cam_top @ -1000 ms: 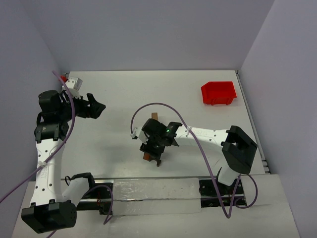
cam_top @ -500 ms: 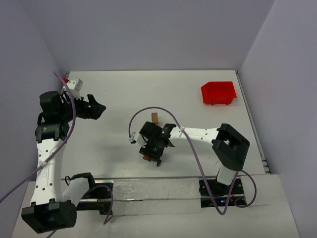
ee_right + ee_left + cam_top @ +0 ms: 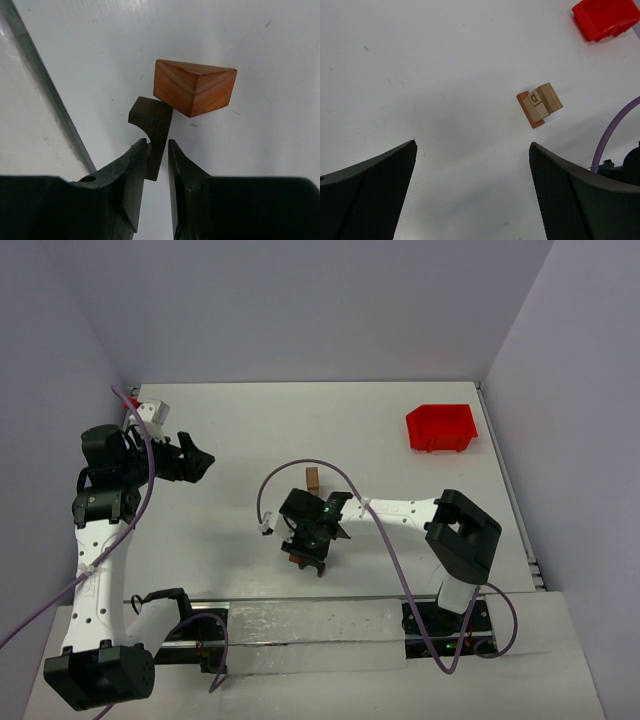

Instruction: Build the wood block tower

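Observation:
A short stack of tan wood blocks on a reddish base, the tower (image 3: 313, 478), stands mid-table; it also shows in the left wrist view (image 3: 540, 104). My right gripper (image 3: 309, 554) is low over the table in front of it. In the right wrist view the right gripper (image 3: 157, 143) is slightly open over a dark brown arch block (image 3: 152, 117) lying on the table. A reddish-orange wedge block (image 3: 194, 92) touches the arch's far end. My left gripper (image 3: 196, 460) is open and empty at the far left, its fingers (image 3: 370, 190) wide apart above bare table.
A red plastic bin (image 3: 441, 427) sits at the back right, also in the left wrist view (image 3: 607, 17). A purple cable (image 3: 340, 472) arcs over the right arm. A metal rail (image 3: 320, 620) runs along the near table edge.
My right gripper has shifted slightly left and nearer, lowering onto the arch block, so the tower behind it is now uncovered. The left arm has hardly moved.

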Motion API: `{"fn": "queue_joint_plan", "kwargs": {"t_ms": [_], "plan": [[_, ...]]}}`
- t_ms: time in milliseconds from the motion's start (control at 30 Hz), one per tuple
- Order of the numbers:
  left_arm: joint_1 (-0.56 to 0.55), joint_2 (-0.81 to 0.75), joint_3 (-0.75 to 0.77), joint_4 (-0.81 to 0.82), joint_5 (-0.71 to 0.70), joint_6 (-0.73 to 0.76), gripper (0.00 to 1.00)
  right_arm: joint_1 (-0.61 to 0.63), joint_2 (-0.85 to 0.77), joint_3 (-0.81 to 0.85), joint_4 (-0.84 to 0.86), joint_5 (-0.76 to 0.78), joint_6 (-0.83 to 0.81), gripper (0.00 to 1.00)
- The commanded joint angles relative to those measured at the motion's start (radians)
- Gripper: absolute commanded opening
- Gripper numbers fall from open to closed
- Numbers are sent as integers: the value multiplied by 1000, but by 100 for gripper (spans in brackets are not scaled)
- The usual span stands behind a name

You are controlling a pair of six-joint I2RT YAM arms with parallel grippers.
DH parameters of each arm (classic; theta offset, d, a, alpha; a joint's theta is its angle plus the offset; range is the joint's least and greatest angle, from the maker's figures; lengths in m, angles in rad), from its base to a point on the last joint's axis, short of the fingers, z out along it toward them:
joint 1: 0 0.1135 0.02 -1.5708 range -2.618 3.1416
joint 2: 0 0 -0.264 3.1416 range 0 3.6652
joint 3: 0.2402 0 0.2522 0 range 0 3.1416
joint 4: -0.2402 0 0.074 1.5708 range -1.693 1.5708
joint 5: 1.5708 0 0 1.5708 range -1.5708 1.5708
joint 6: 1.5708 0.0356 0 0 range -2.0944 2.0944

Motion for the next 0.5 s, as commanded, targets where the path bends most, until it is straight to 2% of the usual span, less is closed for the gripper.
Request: {"fn": "queue_joint_plan", "kwargs": {"t_ms": [0, 133, 267, 400, 467], "plan": [[3, -2, 7, 18, 21, 9, 99, 23, 21, 9, -16, 4, -22, 37], [3, -2, 11, 18, 21, 10, 99, 27, 16, 5, -15, 13, -27, 41], [3, 0, 14, 19, 26, 10, 99, 27, 11, -1, -10, 21, -32, 35], [3, 1, 8, 27, 23, 3, 99, 27, 3, -7, -8, 35, -50, 1], [3, 0, 3, 31, 24, -6, 99, 26, -11, -8, -15, 50, -72, 0]]}}
